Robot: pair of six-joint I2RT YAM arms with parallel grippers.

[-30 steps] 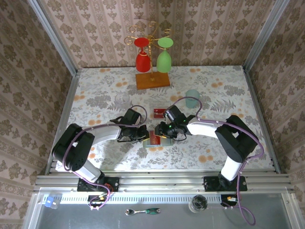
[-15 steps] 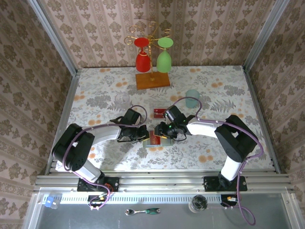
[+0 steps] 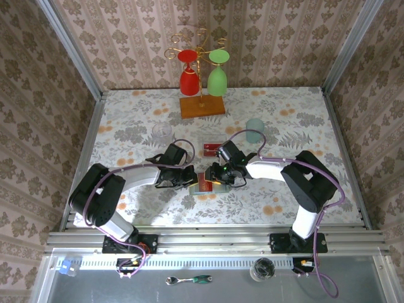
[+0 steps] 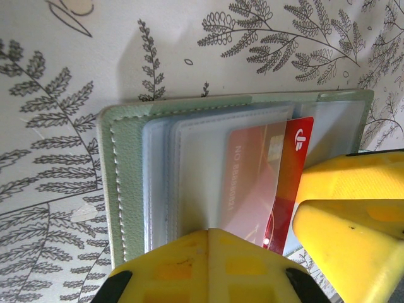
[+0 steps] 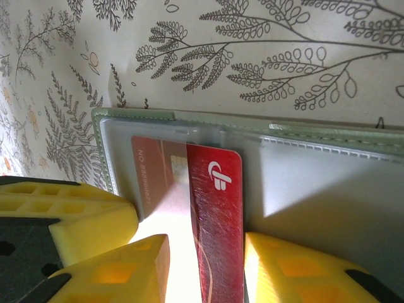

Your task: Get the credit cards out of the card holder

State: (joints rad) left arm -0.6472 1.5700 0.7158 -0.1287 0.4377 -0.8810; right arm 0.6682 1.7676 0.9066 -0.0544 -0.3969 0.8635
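The pale green card holder (image 4: 120, 183) lies open on the table, its clear sleeves upward. A red credit card (image 5: 218, 208) sticks halfway out of one sleeve. My left gripper (image 4: 211, 232) is shut, its tips pressed down on the sleeve beside the card. My right gripper (image 5: 205, 243) is open, its fingers astride the card's bare strip; the right finger touches the card's edge and the left one rests over the sleeve. From above, the left gripper (image 3: 191, 177) and right gripper (image 3: 218, 178) meet over the holder (image 3: 213, 188). Another red card (image 3: 211, 149) lies just behind.
A pale teal cup (image 3: 255, 130) stands behind the right arm and a clear glass (image 3: 161, 132) behind the left. A wooden base (image 3: 202, 106) at the back carries a wire stand with a red and a green glass.
The right wrist has kept its place over the holder. The left arm has stayed put, still pressing on the sleeve.
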